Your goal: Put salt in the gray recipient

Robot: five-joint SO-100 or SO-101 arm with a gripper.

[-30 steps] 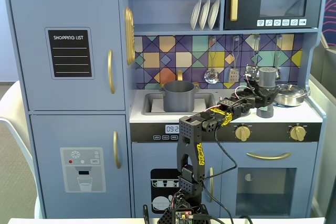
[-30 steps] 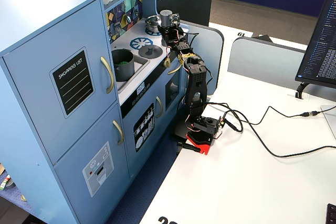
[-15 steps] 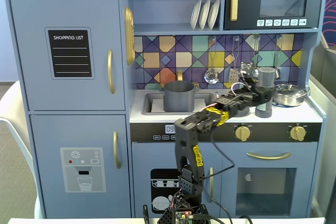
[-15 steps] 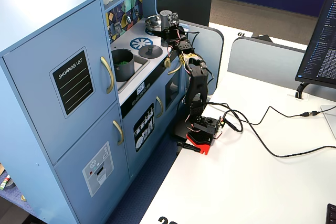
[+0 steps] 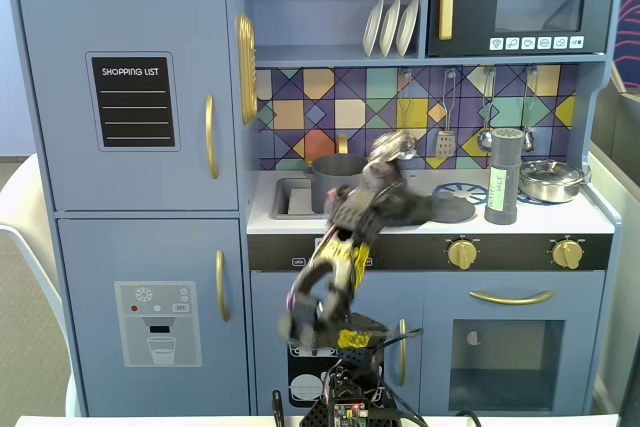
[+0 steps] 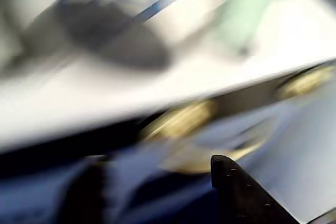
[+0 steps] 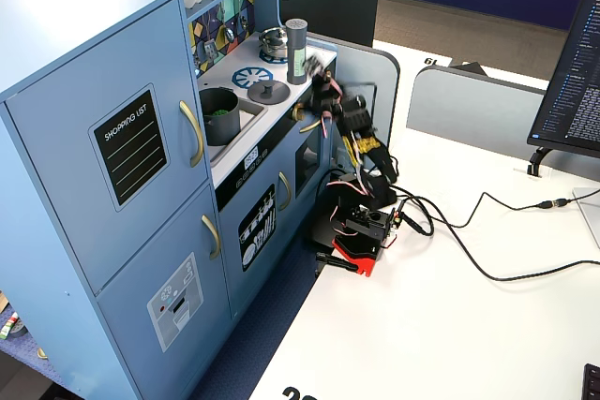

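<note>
The salt, a tall dark-gray shaker with a pale green label, stands upright on the right of the toy stove top; it also shows in the other fixed view. The gray recipient, a matte gray pot, sits in the sink at the left. My gripper is motion-blurred above the counter's front edge, between pot and salt, touching neither. In the blurred wrist view the gripper has its jaws apart with nothing between them; a pale green smear at top right is the salt.
A flat gray lid lies on the stove between pot and salt. A shiny steel pan sits right of the salt. Utensils hang on the backsplash behind. Gold knobs line the counter's front. Cables trail from the arm's base.
</note>
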